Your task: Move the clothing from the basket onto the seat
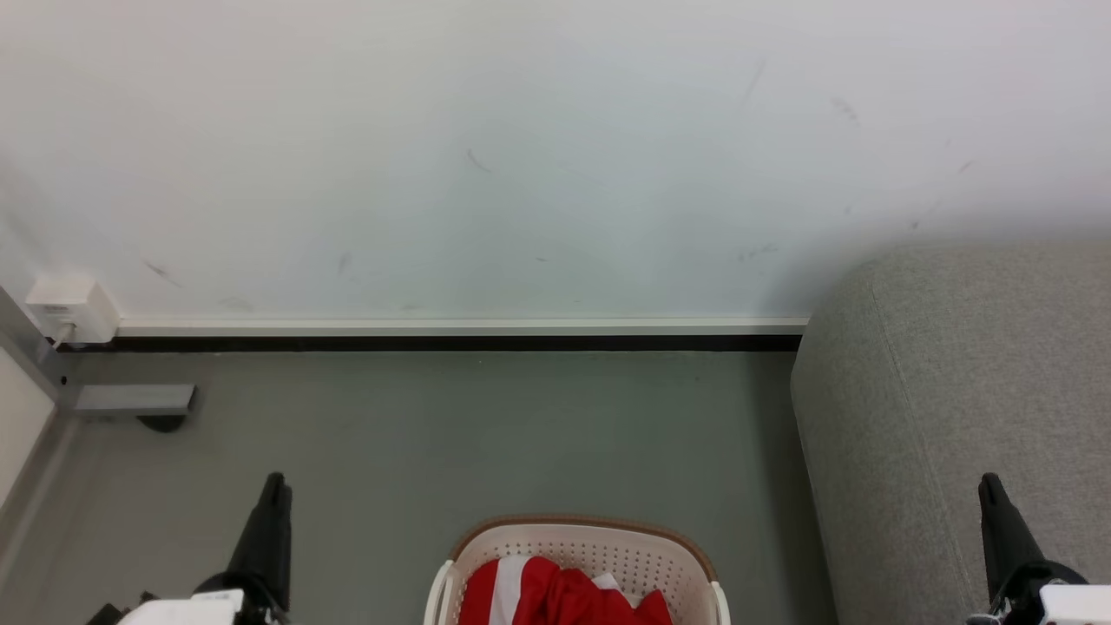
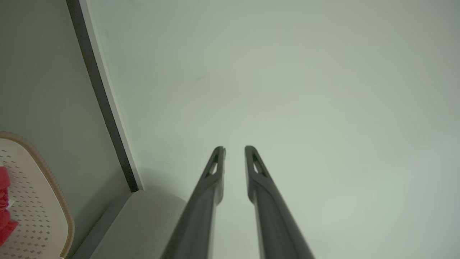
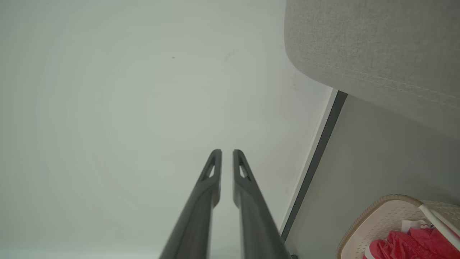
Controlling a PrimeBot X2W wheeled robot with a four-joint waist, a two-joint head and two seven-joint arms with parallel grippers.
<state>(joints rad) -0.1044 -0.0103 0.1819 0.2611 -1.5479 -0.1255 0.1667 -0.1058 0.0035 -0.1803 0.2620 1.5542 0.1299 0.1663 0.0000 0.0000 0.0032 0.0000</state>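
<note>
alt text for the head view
A cream perforated plastic basket holding red and white fabric clothing sits on the grey floor, a light grey upholstered seat at right. The dark left tool and right tool frame it.

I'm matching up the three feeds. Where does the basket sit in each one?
Head view: the basket is at bottom centre, cut off by the lower edge.
Left wrist view: the basket is in the lower left corner, partly out of frame.
Right wrist view: the basket is in the lower right corner.
Shared landmark: the dark baseboard strip.
</note>
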